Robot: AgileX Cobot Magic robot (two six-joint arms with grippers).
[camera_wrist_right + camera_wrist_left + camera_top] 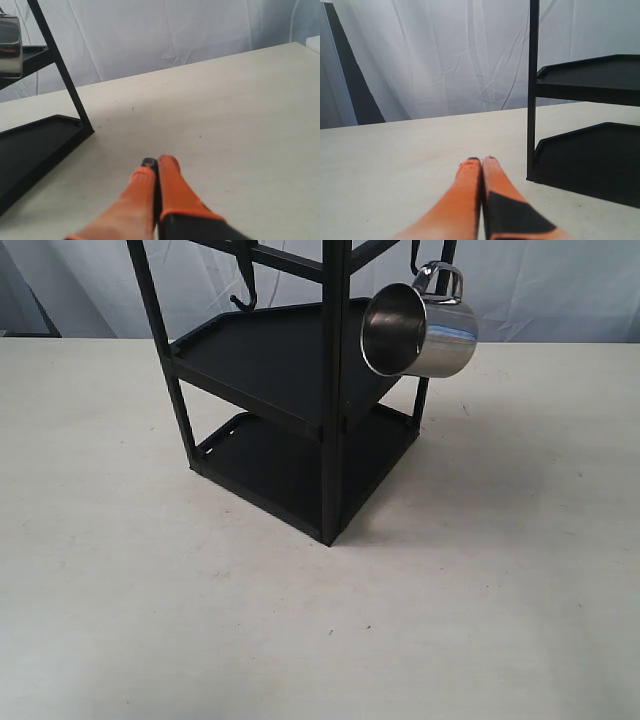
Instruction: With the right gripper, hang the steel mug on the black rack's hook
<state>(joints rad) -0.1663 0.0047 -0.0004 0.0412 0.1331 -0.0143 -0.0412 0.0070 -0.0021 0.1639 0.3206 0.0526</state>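
Observation:
The steel mug [420, 330] hangs by its looped handle from a hook [418, 260] at the right side of the black rack [300, 390], its open mouth tilted toward the camera. Part of the mug [10, 46] shows at the edge of the right wrist view. Another hook [243, 285] hangs bare at the rack's upper left. My right gripper [157, 162] is shut with nothing in it, well above the table and apart from the rack [35, 145]. My left gripper [481, 161] is also shut and holds nothing, near the rack's post [532, 100]. Neither gripper shows in the exterior view.
The rack stands on a pale table [150, 590] with a white curtain [560, 290] behind it. A dark panel [350, 75] leans at the backdrop's edge in the left wrist view. The table's far corner [302, 47] shows in the right wrist view.

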